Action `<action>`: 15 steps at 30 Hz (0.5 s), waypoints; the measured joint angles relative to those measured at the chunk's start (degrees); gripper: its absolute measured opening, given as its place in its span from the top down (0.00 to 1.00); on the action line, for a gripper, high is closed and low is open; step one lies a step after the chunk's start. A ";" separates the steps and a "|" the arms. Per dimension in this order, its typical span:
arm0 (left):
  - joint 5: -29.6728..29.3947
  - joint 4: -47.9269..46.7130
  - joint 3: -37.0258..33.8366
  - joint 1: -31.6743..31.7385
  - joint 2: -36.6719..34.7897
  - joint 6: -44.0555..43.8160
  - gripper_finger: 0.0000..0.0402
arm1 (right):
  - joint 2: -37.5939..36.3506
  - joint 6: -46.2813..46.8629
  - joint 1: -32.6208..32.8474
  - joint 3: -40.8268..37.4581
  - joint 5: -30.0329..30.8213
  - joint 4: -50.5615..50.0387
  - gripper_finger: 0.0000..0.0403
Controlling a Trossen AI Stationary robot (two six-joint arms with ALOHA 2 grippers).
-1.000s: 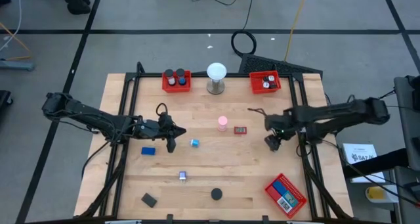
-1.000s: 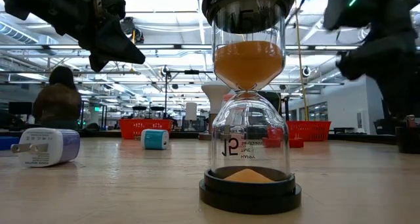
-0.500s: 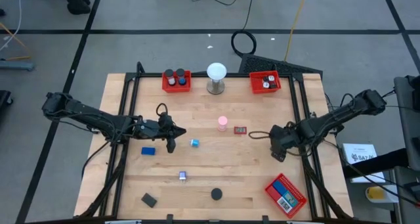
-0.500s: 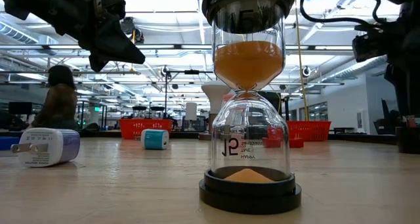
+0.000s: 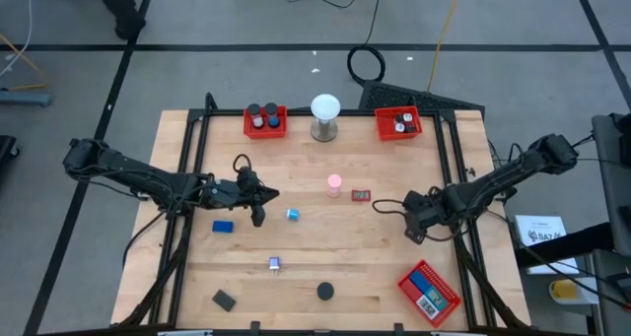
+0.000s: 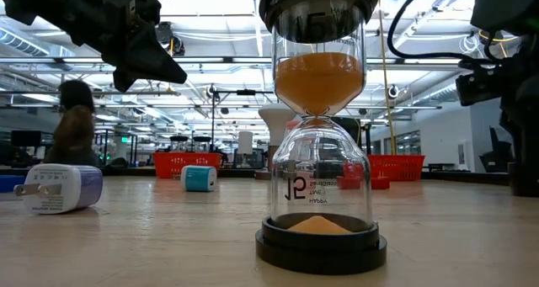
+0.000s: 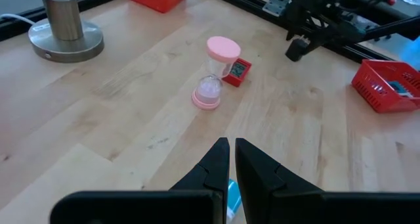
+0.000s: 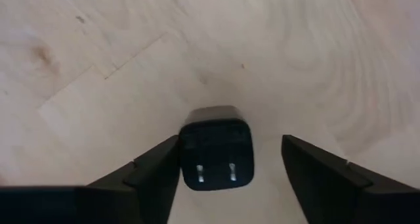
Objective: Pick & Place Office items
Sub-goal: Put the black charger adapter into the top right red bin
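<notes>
items in the back red trays (image 5: 265, 122) too small to tell.

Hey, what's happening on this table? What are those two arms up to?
Two robot arms are sorting small office items on a wooden table. The right pincer hangs open straddling a black plug adapter near the table's right side, not yet closed on it. The left pincer hovers shut and empty over the left half, a small blue item just ahead. Red trays at the back already hold some pieces.
</notes>
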 joint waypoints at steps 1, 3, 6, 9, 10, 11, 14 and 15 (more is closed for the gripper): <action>0.00 -0.02 0.00 0.00 0.00 -0.14 0.94 | 0.00 0.07 0.00 -0.07 0.05 0.30 0.42; 0.00 -0.02 0.00 0.00 0.00 -0.26 0.94 | 0.00 0.00 -0.01 -0.08 0.13 0.88 0.48; 0.00 -0.02 0.00 0.00 0.00 -0.58 0.94 | 0.00 0.23 -0.02 -0.08 -0.24 1.65 0.58; 0.00 -0.02 0.00 0.00 0.00 -0.62 0.94 | -0.09 1.28 -0.55 0.15 -2.85 2.41 0.65; -0.02 -0.02 0.00 0.00 0.00 -0.64 0.94 | -0.15 2.08 -1.05 0.61 -4.30 2.37 0.65; -0.02 -0.02 0.00 0.00 0.00 -0.71 0.94 | -0.28 2.90 -1.77 1.39 -4.68 2.25 0.65; -0.02 -0.02 0.00 0.00 0.00 -1.15 0.94 | -1.27 5.67 -5.85 5.50 -4.56 1.33 0.65; -0.02 -0.02 0.00 0.00 0.00 -1.28 0.94 | -1.54 6.24 -7.92 7.07 -4.52 0.70 0.65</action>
